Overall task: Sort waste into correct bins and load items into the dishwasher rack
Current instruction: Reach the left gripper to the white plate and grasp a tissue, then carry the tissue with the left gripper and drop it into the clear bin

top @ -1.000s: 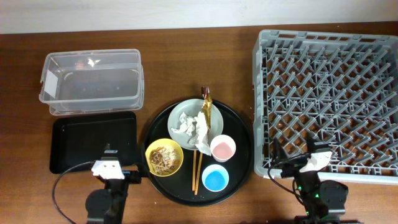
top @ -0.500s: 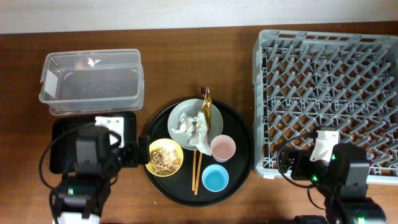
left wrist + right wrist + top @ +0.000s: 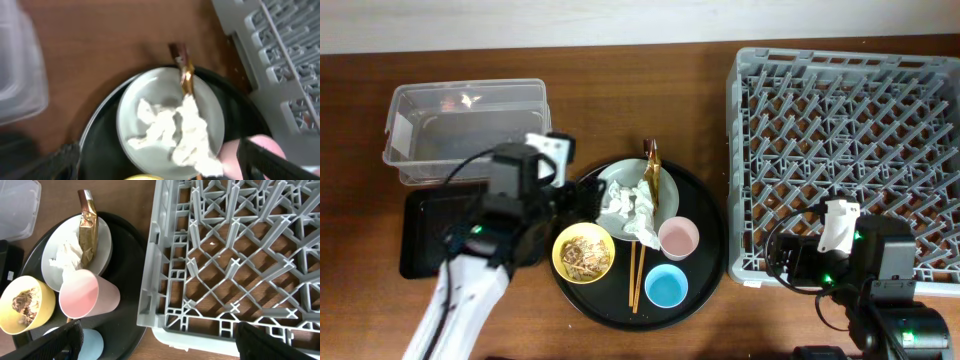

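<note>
The grey-green plate (image 3: 612, 180) on the round black tray holds white tissue (image 3: 632, 208) and a gold-brown wrapper (image 3: 653, 170). Beside it are a yellow bowl (image 3: 584, 252) of tan scraps, a pink cup (image 3: 678, 238), a blue cup (image 3: 666, 287) and chopsticks (image 3: 636, 270). My left gripper (image 3: 582, 195) is open and empty at the plate's left edge; in its wrist view the gripper (image 3: 160, 170) straddles the plate (image 3: 135, 100) and tissue (image 3: 175, 130). My right gripper (image 3: 770, 262) is open and empty at the rack's (image 3: 850, 150) front left corner, also in its wrist view (image 3: 160, 347).
A clear tub (image 3: 468, 130) stands at the back left with a shallow black tray (image 3: 425, 235) in front of it, partly under my left arm. The round black tray (image 3: 705, 250) lies between the bins and the rack. Cables trail from both arms.
My left arm has swung up and right, from over the shallow black tray to the plate's left edge. My right arm has tilted its gripper up, still near the rack's front left corner.
</note>
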